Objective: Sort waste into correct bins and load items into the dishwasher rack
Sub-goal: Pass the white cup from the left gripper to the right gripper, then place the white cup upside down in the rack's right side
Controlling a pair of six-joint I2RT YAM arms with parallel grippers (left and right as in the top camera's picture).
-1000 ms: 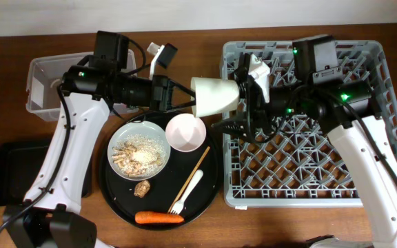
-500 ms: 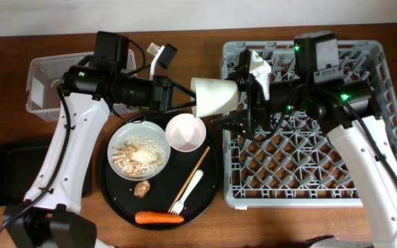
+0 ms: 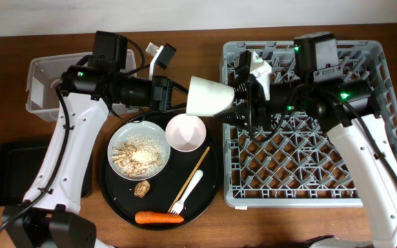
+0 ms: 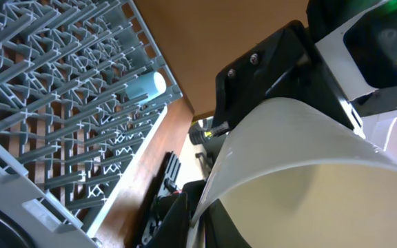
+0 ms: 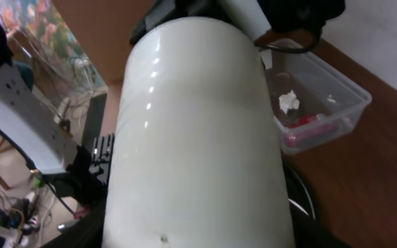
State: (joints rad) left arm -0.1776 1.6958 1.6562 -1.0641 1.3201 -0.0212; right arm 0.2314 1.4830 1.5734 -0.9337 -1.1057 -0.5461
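Observation:
A white cup (image 3: 209, 95) hangs on its side between both arms, above the gap between the round tray and the grey dishwasher rack (image 3: 295, 198). My left gripper (image 3: 183, 96) is shut on its rim, one finger inside and one outside (image 4: 202, 207). My right gripper (image 3: 234, 110) is shut around the cup's base, and the cup (image 5: 198, 138) fills the right wrist view. A light blue cup (image 4: 147, 86) lies in the rack. The clear tub (image 3: 43, 83) holds white tissue (image 5: 289, 101) and a red wrapper (image 5: 309, 120).
The round black tray (image 3: 116, 200) carries a plate of beige scraps (image 3: 138, 153), a pinkish bowl (image 3: 185, 132), a chopstick (image 3: 197, 167), a white fork (image 3: 188, 189), a brown lump (image 3: 142, 188) and a carrot (image 3: 158, 218). A shallow black tray (image 3: 9, 172) lies at the left.
My right gripper's jaws have come in from wide open onto the cup's base. The cup has shifted slightly left and tilted. The left arm has stayed put.

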